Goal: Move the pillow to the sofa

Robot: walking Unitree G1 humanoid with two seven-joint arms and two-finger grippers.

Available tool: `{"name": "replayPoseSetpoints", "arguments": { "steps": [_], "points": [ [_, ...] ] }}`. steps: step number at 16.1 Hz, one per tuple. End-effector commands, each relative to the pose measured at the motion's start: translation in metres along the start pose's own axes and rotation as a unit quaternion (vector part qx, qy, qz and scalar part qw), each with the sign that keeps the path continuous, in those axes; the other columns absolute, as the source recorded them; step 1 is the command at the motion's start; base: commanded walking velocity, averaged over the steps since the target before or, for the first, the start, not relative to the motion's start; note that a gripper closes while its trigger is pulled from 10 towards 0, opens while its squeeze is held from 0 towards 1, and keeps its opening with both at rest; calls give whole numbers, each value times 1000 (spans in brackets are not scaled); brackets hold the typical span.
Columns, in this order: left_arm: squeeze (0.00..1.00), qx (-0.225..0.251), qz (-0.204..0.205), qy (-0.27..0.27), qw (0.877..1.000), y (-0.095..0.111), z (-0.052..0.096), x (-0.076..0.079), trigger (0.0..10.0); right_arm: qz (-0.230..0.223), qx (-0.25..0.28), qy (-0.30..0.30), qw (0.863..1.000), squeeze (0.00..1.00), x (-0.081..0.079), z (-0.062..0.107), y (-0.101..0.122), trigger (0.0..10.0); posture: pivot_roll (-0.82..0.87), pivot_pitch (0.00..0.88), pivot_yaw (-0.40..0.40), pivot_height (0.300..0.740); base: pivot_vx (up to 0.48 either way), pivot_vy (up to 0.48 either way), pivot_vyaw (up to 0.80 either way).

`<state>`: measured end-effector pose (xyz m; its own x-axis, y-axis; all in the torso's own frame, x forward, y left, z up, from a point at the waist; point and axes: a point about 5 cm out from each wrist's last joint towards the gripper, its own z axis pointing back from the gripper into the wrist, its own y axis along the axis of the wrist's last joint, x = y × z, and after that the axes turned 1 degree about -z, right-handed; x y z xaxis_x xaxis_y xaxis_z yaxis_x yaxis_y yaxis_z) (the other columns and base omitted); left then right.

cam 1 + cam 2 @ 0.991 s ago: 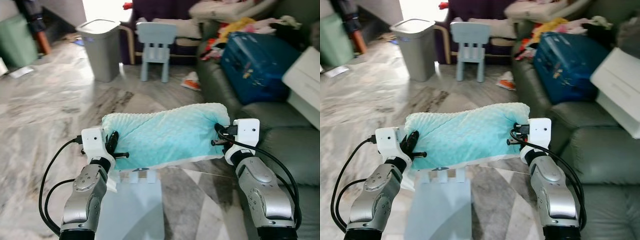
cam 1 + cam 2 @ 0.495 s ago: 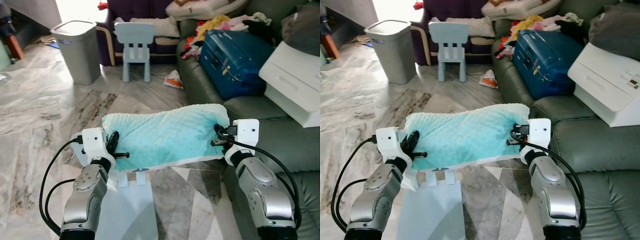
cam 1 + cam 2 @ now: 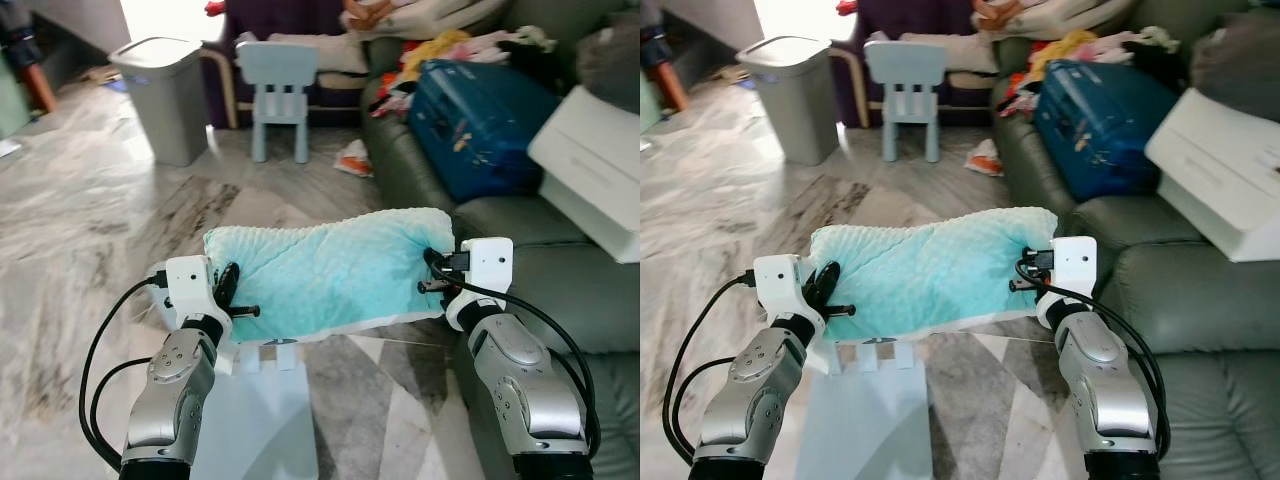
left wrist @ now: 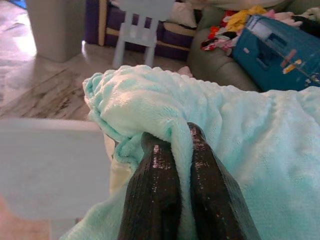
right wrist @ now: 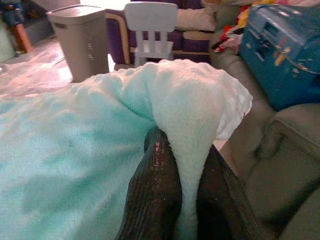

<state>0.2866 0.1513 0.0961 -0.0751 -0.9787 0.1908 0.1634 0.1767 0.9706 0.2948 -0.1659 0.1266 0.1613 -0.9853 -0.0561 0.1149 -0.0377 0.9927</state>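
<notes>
Room: marble floor (image 3: 90,230), dark green leather sofa (image 3: 560,270) at right.
Pillow: fluffy mint-green pillow (image 3: 325,270) held above floor, beside sofa.
Left hand (image 4: 172,150): pinched on pillow's end.
Right hand (image 5: 181,160): pinched on opposite end.

I can read no text anywhere; the blue suitcase (image 3: 487,125) carries small stickers, perhaps printed, but too blurred to make out.

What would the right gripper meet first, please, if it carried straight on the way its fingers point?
The right gripper is already shut on the pillow, so that fabric comes first. Beyond the fold, its line seems to lead toward the small blue chair, though depth is unclear.
</notes>
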Motion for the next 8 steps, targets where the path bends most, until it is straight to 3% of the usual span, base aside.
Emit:
{"name": "replayPoseSetpoints", "arguments": {
  "steps": [1, 8],
  "points": [
    [0, 2, -1, -6, 1000, 1, 0, 1, 10000, 3, 21, 0, 1000, 0, 0, 1, 10, 10000, -146, 0, -26, 740, 0, 0, 0],
    [0, 4, 24, -3, 1000, 0, 1, 2, 10000, 4, 20, 4, 1000, 0, -1, 0, 10, 10000, -148, 0, -30, 740, 0, 0, 0]
  ]
}}
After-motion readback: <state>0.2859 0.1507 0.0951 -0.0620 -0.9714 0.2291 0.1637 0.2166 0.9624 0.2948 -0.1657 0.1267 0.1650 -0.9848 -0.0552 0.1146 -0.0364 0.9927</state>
